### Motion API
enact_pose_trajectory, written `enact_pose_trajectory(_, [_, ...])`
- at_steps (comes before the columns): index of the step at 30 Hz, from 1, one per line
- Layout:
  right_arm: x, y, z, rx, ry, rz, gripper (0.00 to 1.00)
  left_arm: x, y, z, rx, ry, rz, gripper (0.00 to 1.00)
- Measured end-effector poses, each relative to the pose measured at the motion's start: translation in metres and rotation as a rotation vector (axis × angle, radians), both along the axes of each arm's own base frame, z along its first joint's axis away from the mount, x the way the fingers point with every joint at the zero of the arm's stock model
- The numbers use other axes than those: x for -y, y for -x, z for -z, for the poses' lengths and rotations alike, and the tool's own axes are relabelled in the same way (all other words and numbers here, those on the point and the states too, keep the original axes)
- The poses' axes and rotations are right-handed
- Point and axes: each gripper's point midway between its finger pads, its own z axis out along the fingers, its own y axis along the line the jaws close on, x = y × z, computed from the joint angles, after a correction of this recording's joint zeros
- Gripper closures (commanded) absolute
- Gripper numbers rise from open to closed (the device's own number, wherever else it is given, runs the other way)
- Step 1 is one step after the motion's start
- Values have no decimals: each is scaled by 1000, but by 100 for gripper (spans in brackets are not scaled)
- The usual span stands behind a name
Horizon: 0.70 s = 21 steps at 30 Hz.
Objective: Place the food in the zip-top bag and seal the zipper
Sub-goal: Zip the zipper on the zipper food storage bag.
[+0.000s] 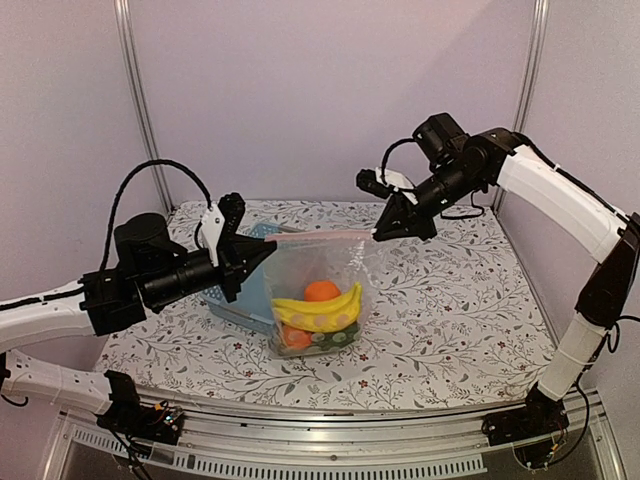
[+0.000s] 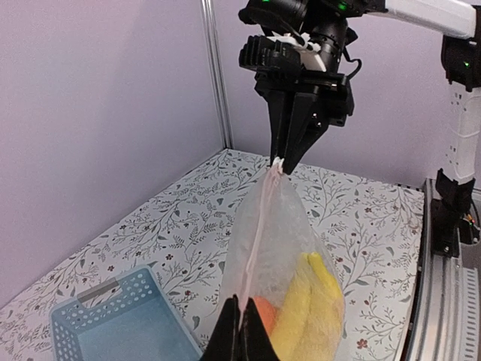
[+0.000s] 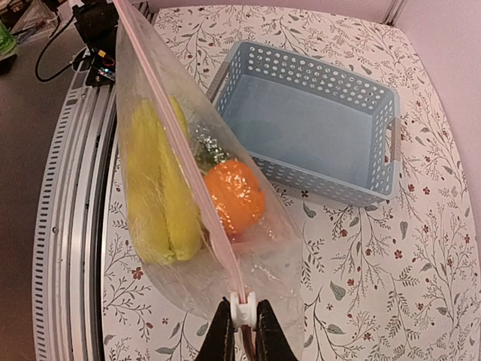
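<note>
The clear zip-top bag (image 1: 318,290) hangs between my two grippers, its bottom resting on the floral cloth. Inside it are yellow bananas (image 1: 320,310), an orange (image 1: 321,290), a red-orange piece and a green piece. The pink zipper (image 1: 325,236) is stretched taut along the top. My left gripper (image 1: 266,250) is shut on the bag's left top corner (image 2: 242,316). My right gripper (image 1: 381,234) is shut on the white zipper slider (image 3: 242,310) at the right end. The bananas (image 3: 154,180) and the orange (image 3: 234,197) also show in the right wrist view.
The light-blue slatted basket (image 1: 232,300) stands behind and left of the bag, under my left arm; it looks bare inside in the right wrist view (image 3: 308,124). The table's near edge with a metal rail (image 1: 330,440) lies in front.
</note>
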Motion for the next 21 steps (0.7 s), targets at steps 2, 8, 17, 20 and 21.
enact_pose_trajectory(2, [7, -4, 5, -5, 15, 17, 96, -1, 0, 1, -2, -3, -3, 100])
enact_pose_trajectory(8, [27, -7, 14, -15, 49, 57, 95, -2, -1, 4, -5, -7, -7, 100])
enact_pose_trajectory(17, [44, -7, 14, -7, 71, 92, 95, -3, -2, 4, -2, -2, -11, 100])
enact_pose_trajectory(20, [46, -7, 16, -7, 78, 97, 96, -2, -4, 5, 4, 7, -13, 100])
enact_pose_trajectory(21, [47, -7, 16, -8, 80, 101, 96, -1, -5, 5, 7, 11, -16, 100])
